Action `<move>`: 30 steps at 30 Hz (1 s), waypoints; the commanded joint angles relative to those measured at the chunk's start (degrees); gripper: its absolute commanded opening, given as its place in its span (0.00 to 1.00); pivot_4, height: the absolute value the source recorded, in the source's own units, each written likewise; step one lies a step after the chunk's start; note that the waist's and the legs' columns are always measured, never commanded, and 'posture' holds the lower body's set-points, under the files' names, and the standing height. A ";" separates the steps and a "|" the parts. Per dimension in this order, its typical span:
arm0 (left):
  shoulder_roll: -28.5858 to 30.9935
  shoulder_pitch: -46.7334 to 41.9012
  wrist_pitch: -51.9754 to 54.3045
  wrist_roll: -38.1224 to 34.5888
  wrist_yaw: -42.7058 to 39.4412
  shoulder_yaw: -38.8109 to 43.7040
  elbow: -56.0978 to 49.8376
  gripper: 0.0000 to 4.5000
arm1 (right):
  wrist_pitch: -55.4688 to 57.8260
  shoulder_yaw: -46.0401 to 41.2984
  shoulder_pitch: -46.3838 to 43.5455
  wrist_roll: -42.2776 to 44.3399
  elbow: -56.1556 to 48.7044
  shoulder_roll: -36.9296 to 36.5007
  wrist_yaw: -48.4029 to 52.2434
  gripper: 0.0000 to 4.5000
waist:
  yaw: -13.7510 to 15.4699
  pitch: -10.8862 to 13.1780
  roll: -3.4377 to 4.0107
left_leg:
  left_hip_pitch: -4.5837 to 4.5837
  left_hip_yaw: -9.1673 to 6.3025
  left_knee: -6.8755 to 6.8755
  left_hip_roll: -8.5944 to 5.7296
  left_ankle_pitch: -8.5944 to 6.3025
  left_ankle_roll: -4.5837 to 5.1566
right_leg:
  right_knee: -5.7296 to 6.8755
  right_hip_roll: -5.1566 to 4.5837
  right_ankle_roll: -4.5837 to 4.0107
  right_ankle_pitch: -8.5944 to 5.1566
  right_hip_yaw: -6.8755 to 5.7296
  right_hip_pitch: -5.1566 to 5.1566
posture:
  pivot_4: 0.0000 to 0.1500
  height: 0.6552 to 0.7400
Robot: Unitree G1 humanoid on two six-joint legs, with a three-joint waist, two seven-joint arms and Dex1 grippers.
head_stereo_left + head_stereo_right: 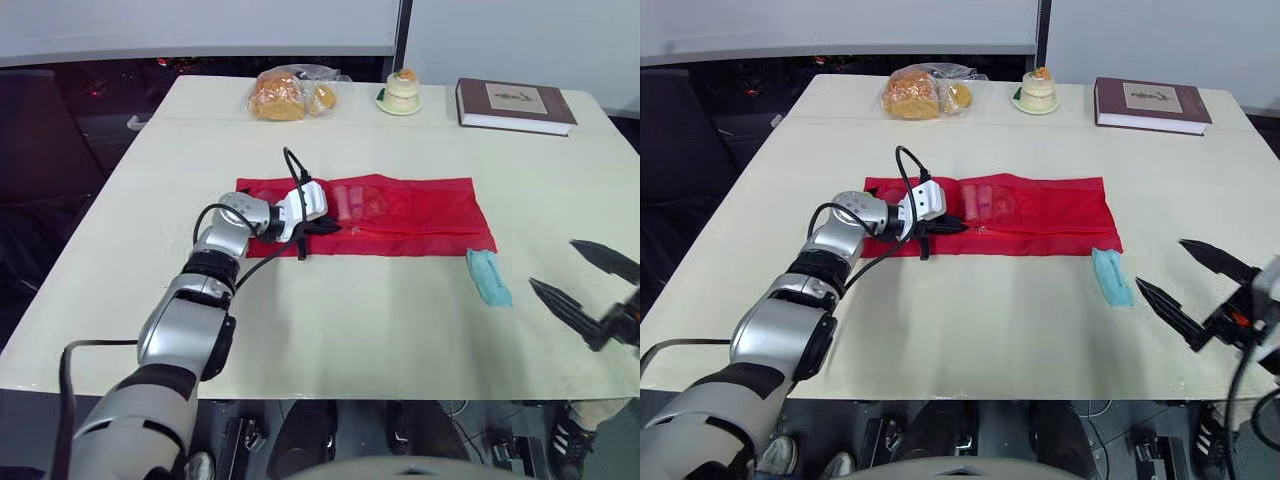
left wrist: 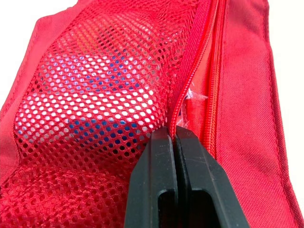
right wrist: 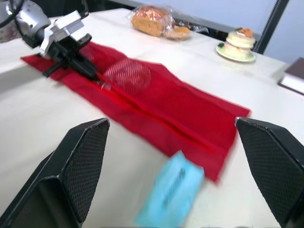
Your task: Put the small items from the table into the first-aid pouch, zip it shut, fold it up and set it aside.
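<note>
Right gripper (image 1: 1160, 263) hangs over the near right part of the table (image 1: 330, 330), fingers spread wide, nothing between them. Just ahead of it lies a blue packet (image 1: 488, 277), flat on the table just off the near right corner of the first-aid pouch (image 1: 420, 215). The pouch is red, a long flat strip laid crosswise at mid-table: mesh on one side of a lengthwise zip, plain woven cloth on the other. Pale items (image 1: 355, 200) show through the mesh toward its left half. Left gripper (image 1: 335, 228) is pinched tight on the pouch's zip edge. The left wrist view shows the tips meeting on the zip tape with the line parted just ahead of them; I cannot tell whether the slider is between them. Handling, by judgement: the pouch is light, limp and without stiffness, so it will bunch and slide under a zip pull unless one end is pinned. Best holds are the slider and the cloth hem, since open mesh may snag a fingertip. The packet looks thin, light and probably slick. Lying flat, it gives little to grip, so take it across its narrow width.
</note>
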 commanded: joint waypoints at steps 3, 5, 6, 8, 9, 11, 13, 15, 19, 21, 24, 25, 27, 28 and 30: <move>2.95 1.59 0.45 -0.20 -0.76 1.18 -1.66 0.00 | -0.41 -10.33 7.70 9.00 -4.28 -1.25 3.66 1.00 | -0.09 -0.01 -0.01 | 0.02 0.00 0.00 0.04 0.00 0.00 | 0.00 0.01 0.00 0.00 0.00 0.00 | 1.00 0.87; 3.34 1.88 1.56 -0.66 -0.39 1.63 -2.10 0.00 | -0.69 -12.06 9.60 9.81 -4.55 -1.11 3.63 1.00 | -0.02 -0.01 0.00 | 0.02 -0.01 0.00 0.05 0.00 0.00 | 0.00 0.01 0.00 0.00 0.00 0.00 | 1.00 0.87; 3.36 1.94 2.10 -0.87 -0.41 1.76 -2.33 0.00 | -0.94 -12.32 9.94 10.02 -4.59 -1.10 3.32 1.00 | -0.02 -0.01 -0.02 | 0.02 0.00 0.00 0.04 0.00 0.00 | 0.01 0.00 0.00 -0.01 0.00 0.00 | 1.00 0.87; 3.39 2.07 2.82 -1.12 -0.79 1.78 -3.06 0.00 | -1.18 -12.23 10.13 10.63 -4.86 -1.14 2.41 1.00 | -0.02 -0.01 -0.02 | 0.01 0.00 0.00 0.05 0.00 0.00 | -0.01 -0.01 0.00 0.00 0.00 0.00 | 1.00 0.87; 3.42 2.20 3.63 -1.43 -1.49 1.84 -3.67 0.00 | -1.21 -11.92 10.06 10.88 -5.19 -1.13 2.00 1.00 | 0.00 -0.01 -0.02 | 0.01 0.01 0.00 0.04 0.00 0.00 | -0.01 -0.01 0.00 -0.01 0.00 0.01 | 1.00 0.87; 3.91 2.64 4.41 -1.67 -2.57 1.89 -4.94 0.00 | -1.04 -10.93 9.71 11.40 -6.12 -1.06 1.17 1.00 | 0.09 -0.01 -0.02 | 0.01 0.01 0.00 0.04 0.00 0.00 | -0.01 -0.01 0.00 -0.01 0.00 0.01 | 1.00 0.87; 5.13 3.28 5.26 -1.69 -3.59 1.89 -6.40 0.14 | -0.75 -10.04 9.69 12.37 -7.04 -1.13 0.61 1.00 | 0.03 -0.01 -0.02 | 0.00 0.00 0.00 0.05 0.00 0.00 | -0.01 -0.01 -0.01 -0.01 0.00 0.00 | 1.00 0.87; 6.79 4.18 6.48 -1.44 -4.89 1.57 -8.42 0.31 | -0.71 -9.66 9.78 12.72 -7.59 -1.25 0.01 1.00 | -0.03 -0.01 -0.02 | 0.01 0.00 0.00 0.05 0.00 0.00 | 0.00 0.00 0.00 -0.01 0.00 0.00 | 1.00 0.87; 9.69 7.19 9.59 -2.52 -6.97 1.91 -14.35 0.75 | -0.98 -9.22 10.10 12.79 -8.12 -1.41 -0.78 1.00 | 0.35 -0.02 -0.01 | 0.01 0.00 0.00 0.06 0.00 0.00 | -0.01 -0.03 -0.01 -0.01 0.00 0.01 | 1.00 0.87; 11.21 8.62 10.36 -2.49 -7.25 2.00 -16.47 0.95 | -1.09 -8.67 10.16 12.64 -8.47 -1.38 -1.14 1.00 | 0.62 -0.02 -0.01 | 0.01 0.01 0.00 0.05 0.00 0.00 | -0.01 -0.05 -0.01 -0.01 0.00 0.01 | 1.00 0.87; 11.82 9.54 11.34 -3.15 -6.80 2.82 -19.22 0.98 | -1.22 -7.10 9.97 12.11 -9.24 -1.16 -2.00 1.00 | 1.08 -0.02 -0.01 | 0.01 0.01 0.01 0.05 0.00 0.00 | -0.01 -0.05 -0.01 -0.01 0.00 0.01 | 1.00 0.87; 11.37 9.48 12.30 -4.07 -7.01 3.23 -20.43 0.98 | -1.29 -6.60 9.76 11.89 -9.36 -1.15 -2.32 1.00 | 1.24 -0.02 -0.01 | 0.01 0.01 0.01 0.05 0.00 0.00 | -0.01 -0.05 -0.01 -0.01 0.00 0.01 | 1.00 0.87; 9.29 8.92 14.94 -6.85 -7.15 4.26 -23.72 0.98 | -1.55 -5.56 9.20 11.40 -9.32 -1.23 -2.92 1.00 | 1.64 -0.01 -0.02 | -0.01 0.02 0.02 0.04 0.00 0.00 | -0.02 -0.06 -0.01 -0.01 0.01 0.01 | 1.00 0.87; 8.17 8.58 16.36 -8.13 -7.19 4.49 -25.30 0.98 | -1.65 -5.13 8.91 11.19 -9.23 -1.28 -3.14 1.00 | 1.73 -0.01 -0.02 | -0.03 0.01 0.03 0.02 0.00 0.00 | -0.04 -0.07 -0.01 -0.01 0.00 0.02 | 1.00 0.87; 6.22 7.87 17.01 -8.90 -6.64 4.29 -26.84 0.98 | -1.69 -4.26 8.27 10.76 -9.09 -1.34 -3.66 1.00 | 2.04 -0.01 -0.02 | -0.04 0.00 0.06 -0.01 0.00 0.00 | -0.06 -0.09 -0.01 -0.01 0.00 0.04 | 1.00 0.87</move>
